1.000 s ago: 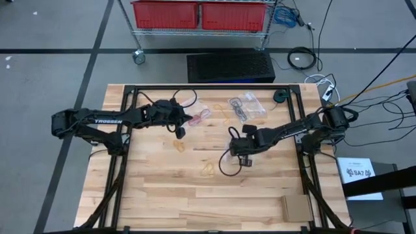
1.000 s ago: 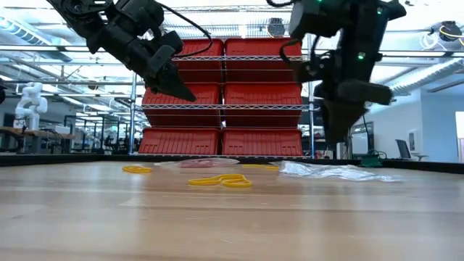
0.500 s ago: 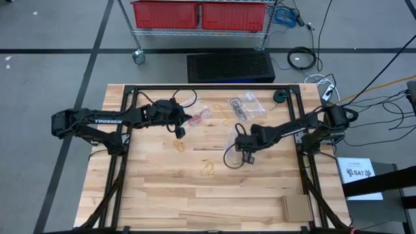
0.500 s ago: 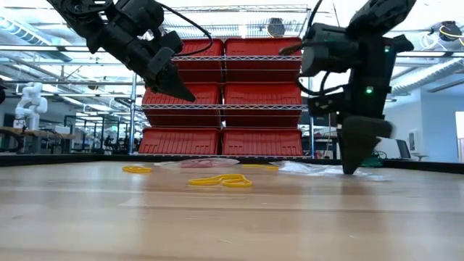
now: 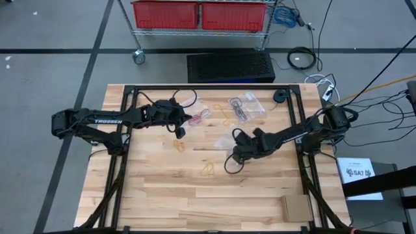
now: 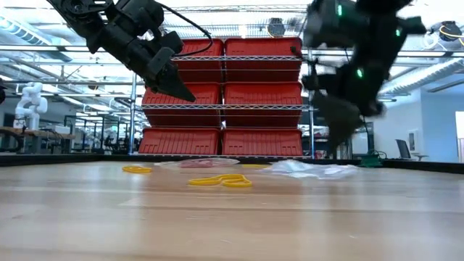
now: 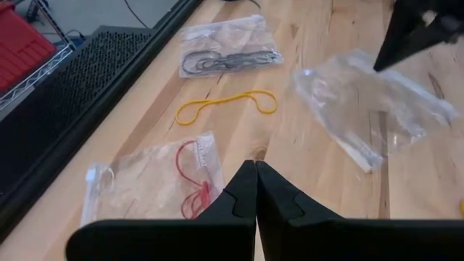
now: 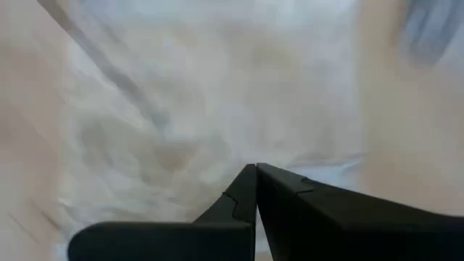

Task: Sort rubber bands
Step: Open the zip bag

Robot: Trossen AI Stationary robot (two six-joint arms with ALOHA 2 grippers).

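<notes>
Loose yellow rubber bands lie on the wood: a pair [image 5: 208,169] [image 6: 221,180], one [image 5: 179,146] [image 6: 136,170], and one [image 7: 226,105] near the bags. A clear bag [image 7: 156,181] holds red bands, and another [image 7: 228,51] holds black ones. An empty clear bag [image 7: 377,105] [image 6: 312,170] lies at mid-table. My right gripper [image 5: 236,148] [image 8: 255,168] is shut, pointing steeply down, its tip right at this bag. My left gripper [image 5: 190,119] [image 7: 255,168] is shut and hangs above the bag of red bands, holding nothing. My right gripper's shut fingertips [image 7: 378,67] stand at the empty clear bag, coming slanting down from the table's right. Its wrist view shows only blurred plastic beyond the tips. I cannot tell whether they touch the bag.
The bag [image 5: 255,104] of black bands lies at the table's far side, beside a small black round part [image 5: 279,96]. A cardboard piece [image 5: 296,208] sits near the front right corner. A black frame [image 5: 214,88] runs around the table. Bare wood spans the near half.
My right gripper has rolled about its own axis and shifted a little toward the table's left edge, staying shut. In the low view the empty clear bag's outline has drawn in and moved toward the left.
</notes>
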